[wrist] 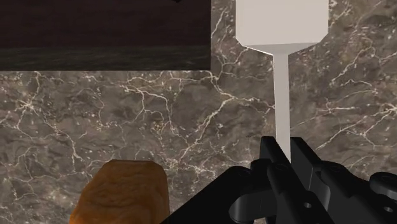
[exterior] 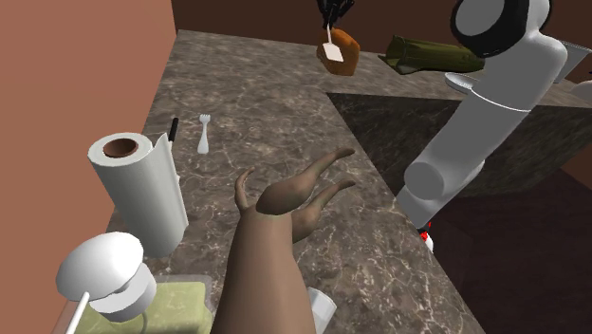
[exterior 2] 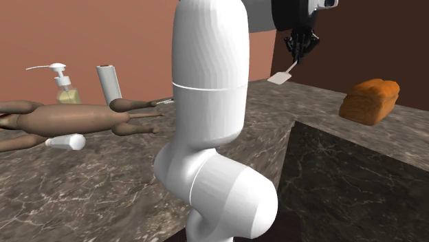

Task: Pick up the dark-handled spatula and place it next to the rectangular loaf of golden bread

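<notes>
Black gripper (exterior 2: 300, 53) points down above the marbled counter (exterior 2: 103, 172), the white arm (exterior 2: 210, 69) stretched out, fingers clamped on the white-bladed spatula (exterior 2: 280, 77) near the bread loaf (exterior 2: 370, 100)

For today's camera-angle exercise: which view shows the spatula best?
The wrist view: the spatula runs large from the gripper, pale blade and shaft clear. The shoulder view shows it small against the bread; the second exterior view shows its blade hanging below the gripper.
</notes>
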